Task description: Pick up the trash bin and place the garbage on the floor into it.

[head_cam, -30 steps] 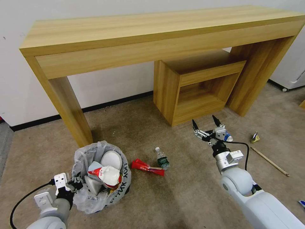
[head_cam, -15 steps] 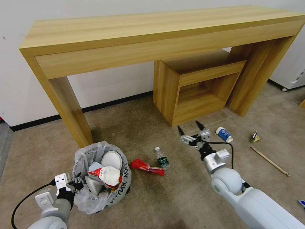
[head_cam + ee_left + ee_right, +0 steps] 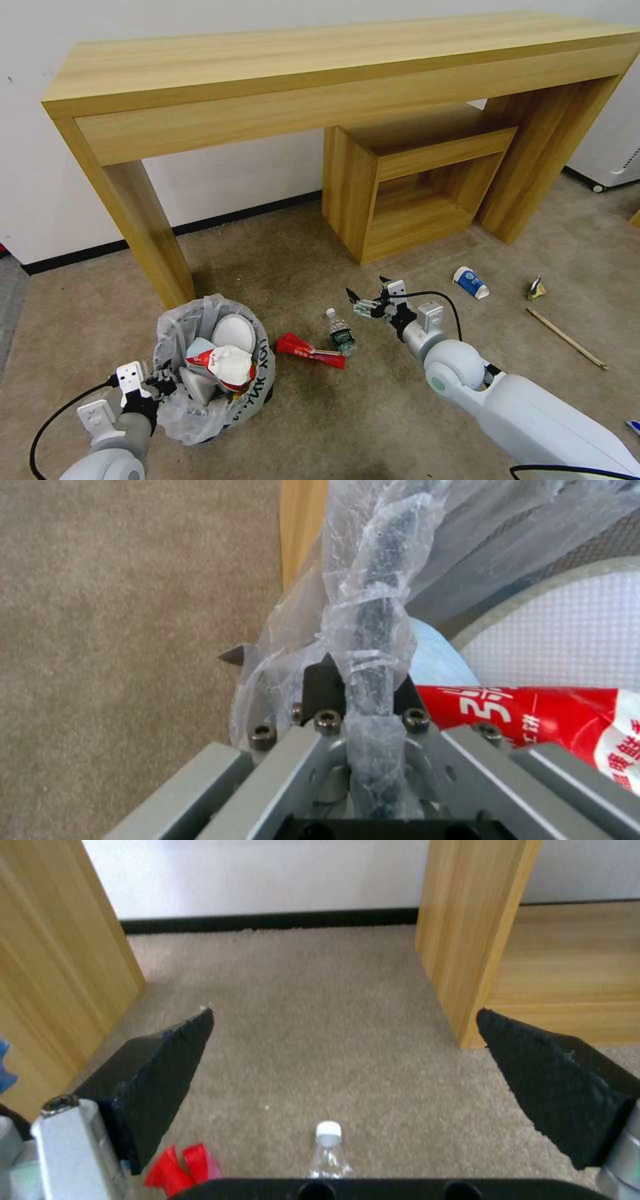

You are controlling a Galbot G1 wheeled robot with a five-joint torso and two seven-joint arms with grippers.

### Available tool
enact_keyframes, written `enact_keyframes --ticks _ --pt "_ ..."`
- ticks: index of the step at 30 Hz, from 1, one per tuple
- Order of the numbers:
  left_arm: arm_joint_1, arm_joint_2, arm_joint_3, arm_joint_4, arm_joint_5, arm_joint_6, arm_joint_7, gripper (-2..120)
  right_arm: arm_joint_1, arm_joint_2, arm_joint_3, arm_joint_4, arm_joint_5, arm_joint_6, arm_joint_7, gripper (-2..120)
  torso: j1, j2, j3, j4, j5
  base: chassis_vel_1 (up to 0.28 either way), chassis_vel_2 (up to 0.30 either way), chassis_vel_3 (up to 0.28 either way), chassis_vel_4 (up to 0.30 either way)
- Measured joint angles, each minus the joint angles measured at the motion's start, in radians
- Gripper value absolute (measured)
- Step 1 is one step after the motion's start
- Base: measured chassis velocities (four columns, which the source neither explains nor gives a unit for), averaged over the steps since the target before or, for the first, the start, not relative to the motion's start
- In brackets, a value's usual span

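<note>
The trash bin (image 3: 250, 393), black with a crinkled lettered bag, stands on the beige floor (image 3: 280, 267) at the lower left. It holds white slippers (image 3: 233, 333) and a red-and-white wrapper (image 3: 220, 363). My left gripper (image 3: 159, 385) is shut on the bin's bag-wrapped rim (image 3: 370, 630). A small bottle (image 3: 341, 331) and a red wrapper (image 3: 310, 350) lie just right of the bin. My right gripper (image 3: 365, 287) hangs open slightly beyond and to the right of the bottle. In the right wrist view the bottle's cap (image 3: 328, 1131) sits between the gripper's (image 3: 347, 1050) spread fingers.
A paper cup (image 3: 471, 281), a crumpled scrap (image 3: 535, 288) and a wooden stick (image 3: 567, 339) lie on the carpet at the right. A wooden desk (image 3: 300, 60) with a leg (image 3: 143, 233) behind the bin and a low wooden shelf (image 3: 407, 187) stand behind.
My right arm has swung left and down, from beside the paper cup to just over the bottle, still open. The left gripper and bin have hardly moved.
</note>
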Motion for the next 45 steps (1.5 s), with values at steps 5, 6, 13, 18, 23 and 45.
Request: enact_keyframes --ticks 5,6,13,18,23,45 --pt "-0.006 0.005 -0.002 0.002 -0.004 0.004 -0.001 0 0.000 0.011 0.012 -0.008 0.003 0.027 -0.012 100 0.000 0.000 0.000 0.0000 -0.0001 0.000 0.000 0.000 0.000" --pt "-0.007 0.005 -0.002 0.002 -0.004 0.006 -0.002 0 0.003 0.014 0.013 -0.013 -0.003 0.038 -0.021 100 0.000 0.000 0.000 0.0000 0.0000 0.000 0.000 0.000 0.000" --pt "-0.012 0.015 -0.006 0.002 -0.013 0.015 -0.007 0 0.031 0.024 -0.004 -0.022 0.004 0.007 -0.010 100 0.000 0.000 0.000 0.0001 -0.0001 0.000 0.000 0.000 0.000" --pt "-0.011 0.022 -0.011 -0.002 -0.020 0.018 -0.010 0 0.040 0.024 -0.038 -0.017 0.046 -0.063 0.014 100 0.000 0.000 0.000 0.0001 -0.0001 0.000 0.000 0.000 0.000" --pt "-0.008 0.019 -0.012 -0.006 -0.022 0.019 -0.012 0 0.042 0.031 -0.083 -0.021 0.058 -0.119 0.064 100 0.000 0.000 0.000 0.0001 -0.0001 0.000 0.000 0.000 0.000" --pt "-0.006 0.009 0.000 0.003 -0.018 0.012 -0.010 0 0.097 0.175 -0.111 -0.301 0.196 -0.374 0.272 100 0.000 0.000 0.000 0.0001 0.0000 0.000 0.000 0.000 0.000"
